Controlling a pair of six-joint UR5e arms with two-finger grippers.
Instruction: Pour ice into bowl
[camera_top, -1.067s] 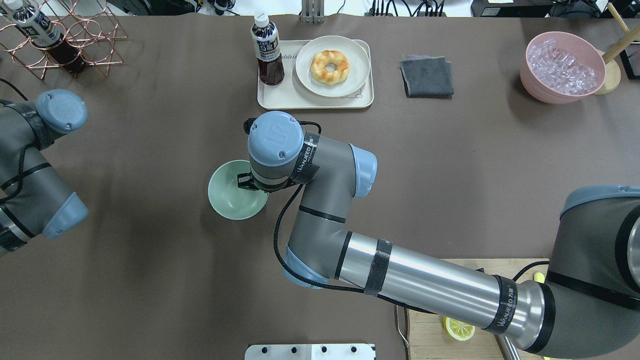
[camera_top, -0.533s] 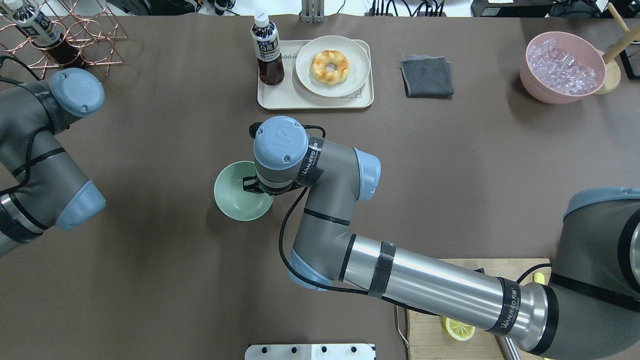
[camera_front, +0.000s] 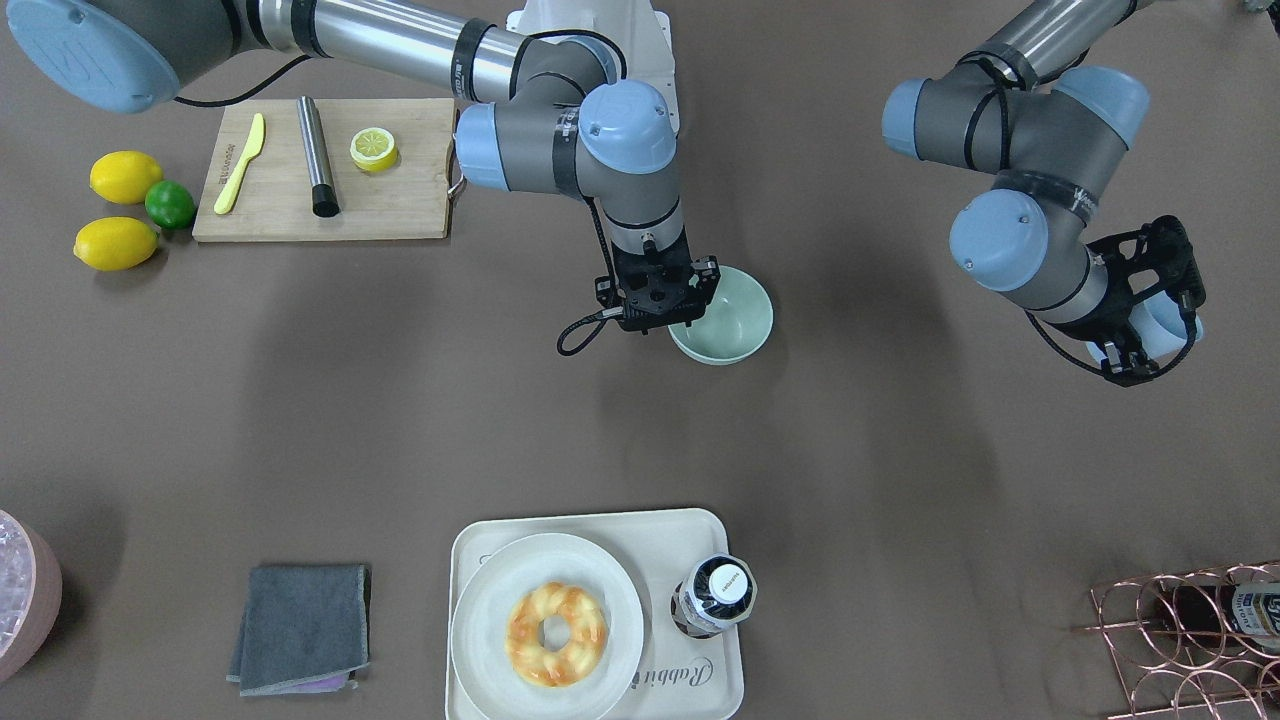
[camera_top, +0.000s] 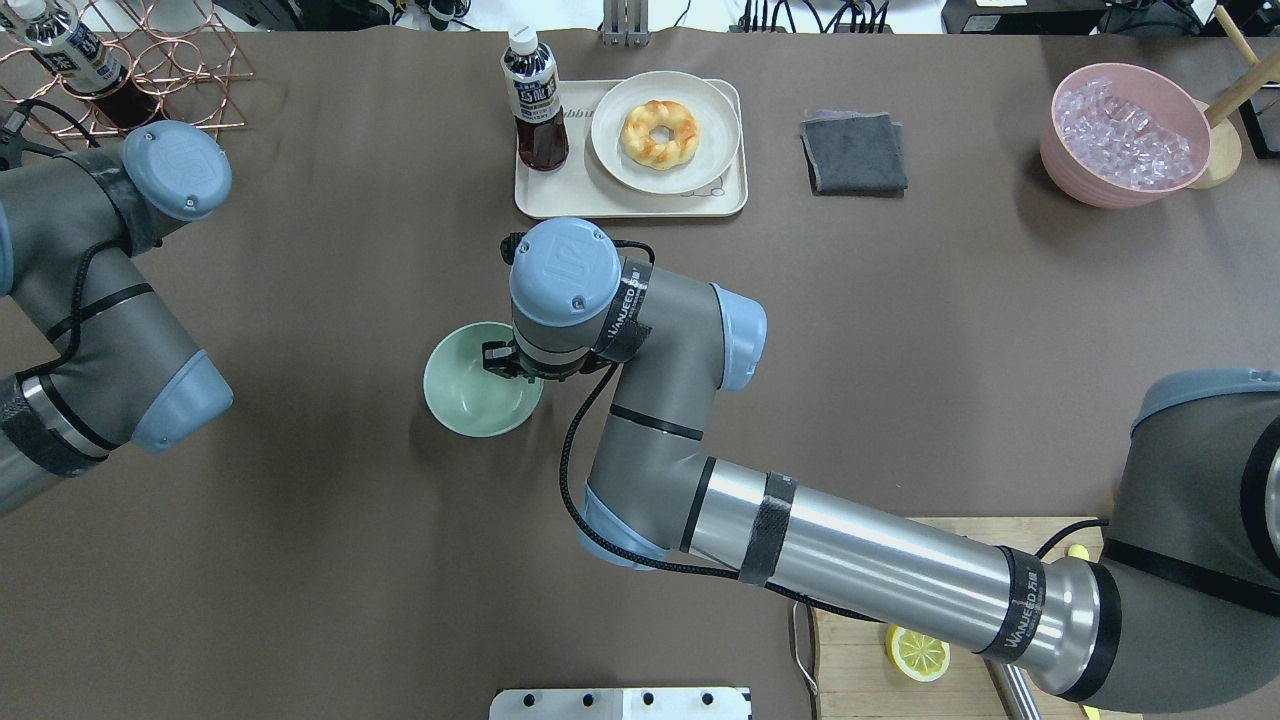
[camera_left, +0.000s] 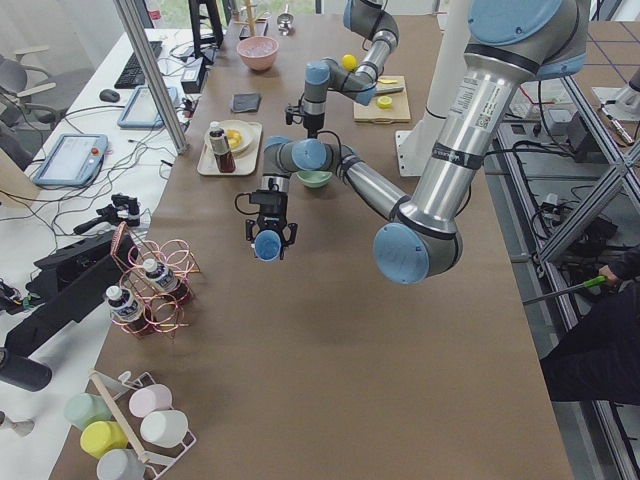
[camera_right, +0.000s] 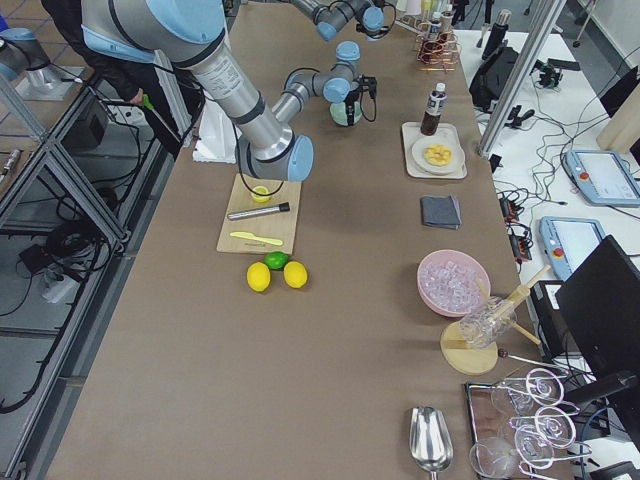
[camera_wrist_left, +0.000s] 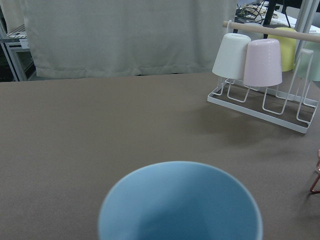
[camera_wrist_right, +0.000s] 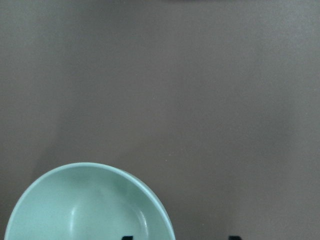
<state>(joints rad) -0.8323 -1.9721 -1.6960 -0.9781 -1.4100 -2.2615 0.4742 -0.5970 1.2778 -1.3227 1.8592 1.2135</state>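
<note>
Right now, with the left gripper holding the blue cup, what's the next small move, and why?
Probably carry the light blue cup in the left gripper across toward the bowl, without tipping yet. The cup hangs well to the bowl's side, too far to pour, and the right gripper stands astride the bowl's rim, jaws apart.

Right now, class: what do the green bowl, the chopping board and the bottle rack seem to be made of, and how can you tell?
Bowl: glossy mint, smooth, light glinting inside; likely ceramic or melamine, cannot tell which.
Chopping board: pale wood with visible grain and an unvarnished look.
Bottle rack: thin bent wire, shiny copper-coloured metal.
</note>
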